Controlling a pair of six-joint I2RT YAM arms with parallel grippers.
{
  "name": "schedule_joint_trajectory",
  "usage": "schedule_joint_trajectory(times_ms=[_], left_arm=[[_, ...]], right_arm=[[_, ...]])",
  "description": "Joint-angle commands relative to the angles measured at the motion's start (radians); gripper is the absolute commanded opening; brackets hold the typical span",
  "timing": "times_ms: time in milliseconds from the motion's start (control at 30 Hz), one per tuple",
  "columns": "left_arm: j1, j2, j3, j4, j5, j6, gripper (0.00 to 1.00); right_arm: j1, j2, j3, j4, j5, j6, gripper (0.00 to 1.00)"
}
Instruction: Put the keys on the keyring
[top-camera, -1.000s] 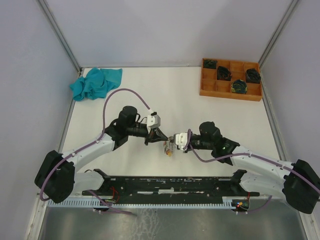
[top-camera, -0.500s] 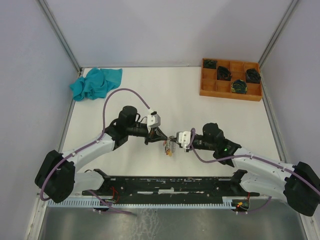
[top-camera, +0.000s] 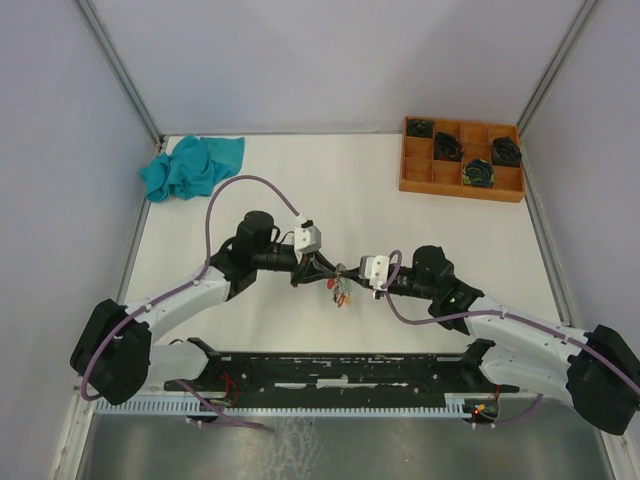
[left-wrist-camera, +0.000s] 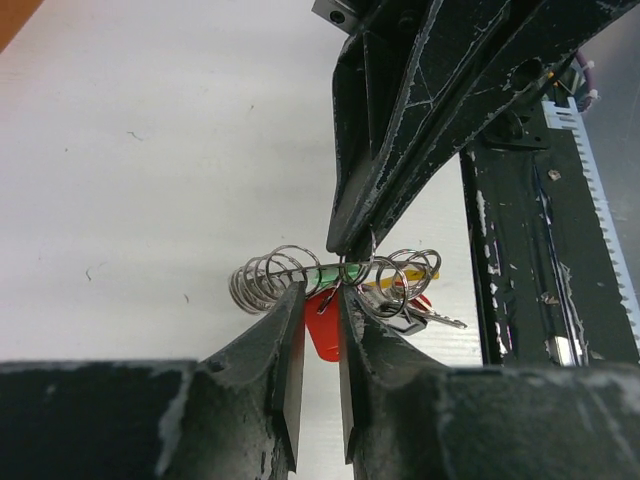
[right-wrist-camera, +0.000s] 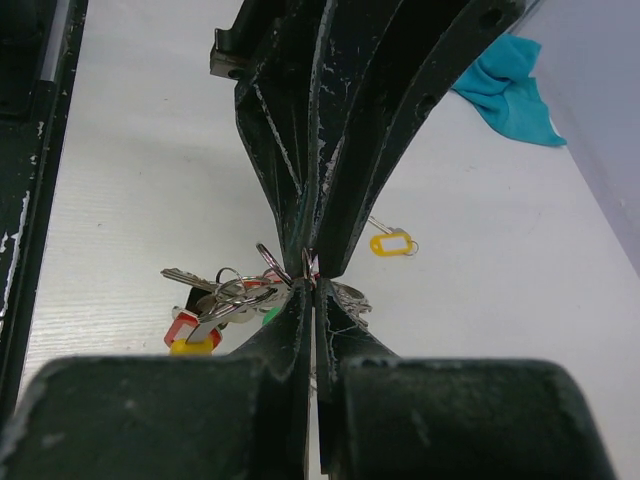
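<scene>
The silvery ribbed keyring (left-wrist-camera: 262, 281) hangs above the white table between both grippers. My left gripper (left-wrist-camera: 318, 290) (top-camera: 328, 270) is slightly open at the ring on one side, with a red tag (left-wrist-camera: 322, 328) hanging behind its narrow gap. My right gripper (right-wrist-camera: 313, 285) (top-camera: 352, 273) is shut on the ring from the other side, tip to tip with the left. A green tag (left-wrist-camera: 325, 272), a yellow tag (right-wrist-camera: 190, 347), a red tag and metal keys (right-wrist-camera: 200, 280) dangle from the ring. A separate key with a yellow tag (right-wrist-camera: 390, 243) lies loose on the table.
A wooden compartment tray (top-camera: 460, 190) holding black coils stands at the back right. A teal cloth (top-camera: 190, 165) lies at the back left. A black rail (top-camera: 330, 370) runs along the near edge. Grey walls close in the left, right and back sides.
Both grippers and the bunch between them have stayed about where they were. The right wrist has drawn back a little. The left gripper has begun to open; the right is still shut.
</scene>
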Motion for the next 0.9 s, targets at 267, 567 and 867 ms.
schedule_joint_trajectory(times_ms=[267, 567, 867], left_arm=[[0.002, -0.193, -0.076, 0.038, -0.205, 0.092, 0.37], [0.002, -0.284, -0.153, 0.198, -0.214, 0.065, 0.37], [-0.003, -0.223, -0.137, 0.269, -0.051, 0.005, 0.32]], right_arm=[[-0.012, -0.021, 0.008, 0.119, 0.055, 0.040, 0.01], [-0.013, 0.004, 0.015, 0.115, 0.042, 0.044, 0.01], [-0.012, 0.039, 0.018, 0.137, 0.025, 0.061, 0.01]])
